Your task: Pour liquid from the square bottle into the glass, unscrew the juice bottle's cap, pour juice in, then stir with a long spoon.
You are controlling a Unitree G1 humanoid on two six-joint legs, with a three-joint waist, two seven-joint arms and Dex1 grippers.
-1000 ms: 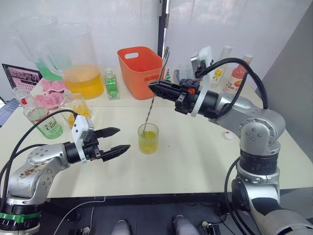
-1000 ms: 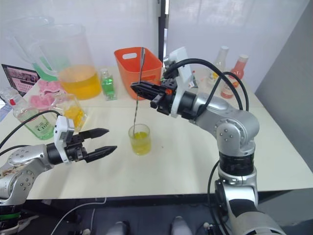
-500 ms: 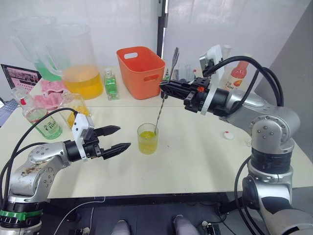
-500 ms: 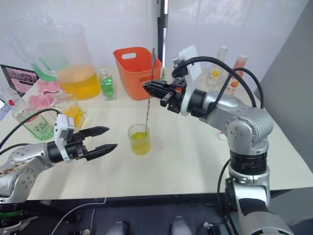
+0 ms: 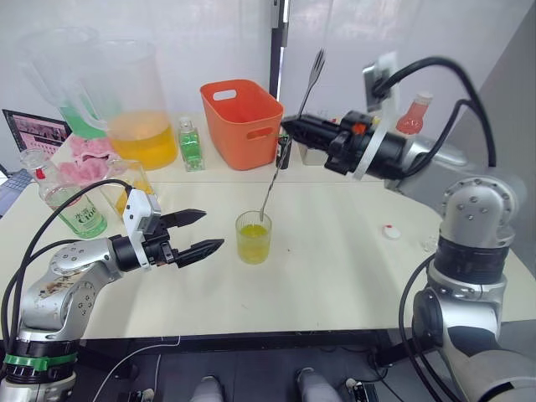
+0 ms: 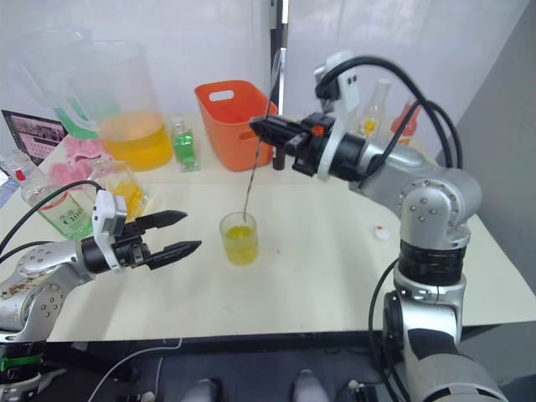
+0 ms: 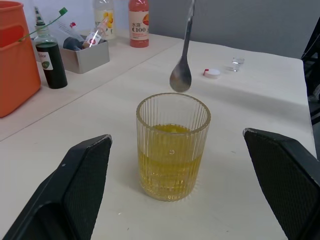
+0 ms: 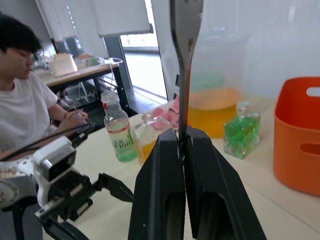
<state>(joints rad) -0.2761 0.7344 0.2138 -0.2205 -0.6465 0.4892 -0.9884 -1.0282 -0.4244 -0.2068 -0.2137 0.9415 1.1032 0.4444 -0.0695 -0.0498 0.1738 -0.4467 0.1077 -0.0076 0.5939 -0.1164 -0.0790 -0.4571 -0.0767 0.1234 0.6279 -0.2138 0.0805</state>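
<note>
White walls and a beige desk (image 5: pixel 335 260) frame the scene; an orange bin (image 5: pixel 241 122), a large pitcher (image 5: pixel 138 109) of orange liquid and a green square bottle (image 5: pixel 191 144) stand along the upper left of the left eye view. Near the frame's centre stands the ribbed glass (image 5: pixel 253 237), upright, partly filled with yellow liquid.

Key relation: the long spoon (image 5: pixel 286 134) is pinched near mid-handle by the right end effector (image 5: pixel 291 131), whose 2 fingers are closed flat on the metal. Its long axis runs steeply from upper right to lower left, handle tip high in the frame, bowl low. In the left wrist view the bowl (image 7: pixel 180 78) hangs just above the glass rim, apart from the liquid. The glass thus lies below and slightly left of the right end effector, along the spoon's own axis.

The left end effector (image 5: pixel 197 234) hovers left of the glass at about its height, fingers spread wide and holding nothing, pointing at the glass. It is the nearer arm to the glass body.

Judgement: stirring requires lowering the spoon along its axis; a sideways drift could strike the rim.
</note>
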